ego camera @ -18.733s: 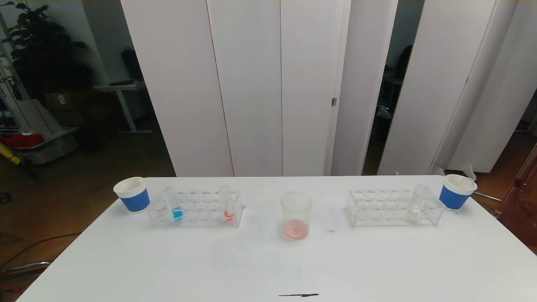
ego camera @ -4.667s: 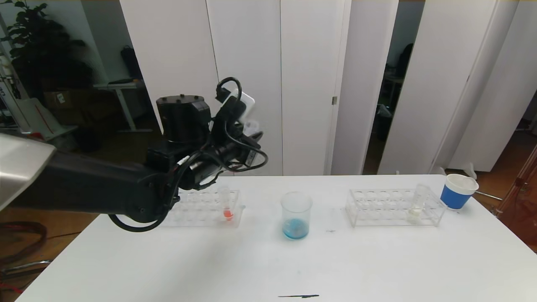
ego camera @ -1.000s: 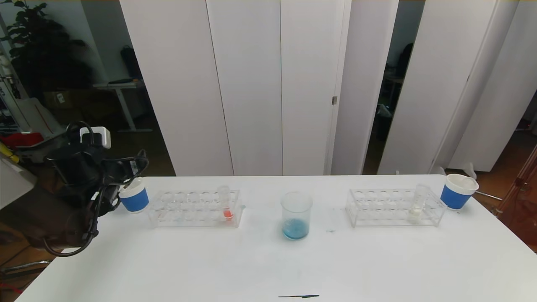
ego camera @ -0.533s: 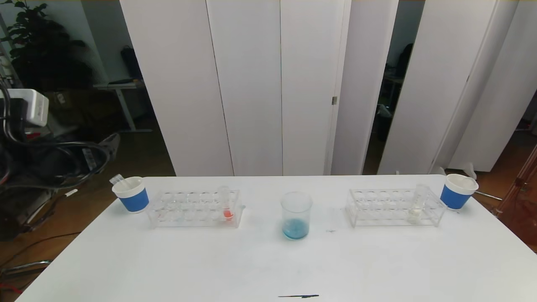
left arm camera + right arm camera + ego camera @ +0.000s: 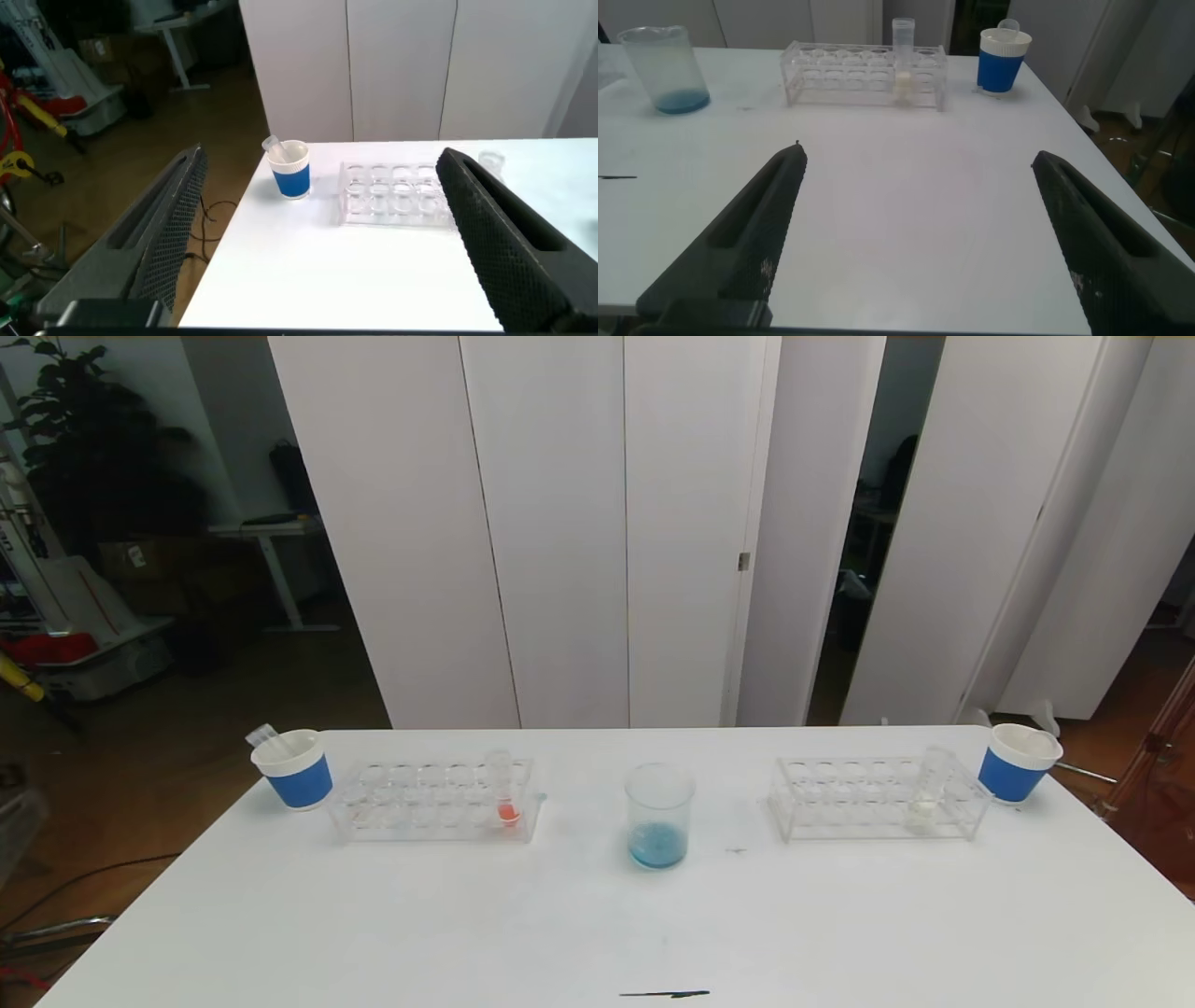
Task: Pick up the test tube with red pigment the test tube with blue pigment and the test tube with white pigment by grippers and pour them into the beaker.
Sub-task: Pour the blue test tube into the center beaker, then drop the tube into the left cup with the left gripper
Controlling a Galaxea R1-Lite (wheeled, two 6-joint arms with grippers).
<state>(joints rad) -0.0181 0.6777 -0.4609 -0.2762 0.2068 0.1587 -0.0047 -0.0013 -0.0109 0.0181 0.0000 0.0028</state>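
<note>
The beaker (image 5: 659,817) stands mid-table with blue liquid in its bottom; it also shows in the right wrist view (image 5: 663,67). A tube with orange-red liquid (image 5: 505,791) stands in the left rack (image 5: 434,800). The test tube with white pigment (image 5: 928,786) stands in the right rack (image 5: 878,798) and shows in the right wrist view (image 5: 902,67). No tube holding blue liquid shows; an empty clear tube (image 5: 264,736) leans in the left blue cup (image 5: 294,768). My left gripper (image 5: 321,152) is open and empty, off the table's left end. My right gripper (image 5: 919,154) is open and empty above the table's right part. Only a bit of my left gripper shows in the head view, at its left edge.
A second blue cup (image 5: 1018,763) stands at the back right corner beside the right rack. The left cup (image 5: 291,170) and left rack (image 5: 397,191) show ahead of the left gripper. A dark mark (image 5: 665,994) lies near the table's front edge.
My left arm has drawn back to the left and almost out of the head view. The empty tube stays in the left cup. The beaker's liquid, earlier pink, is blue.
</note>
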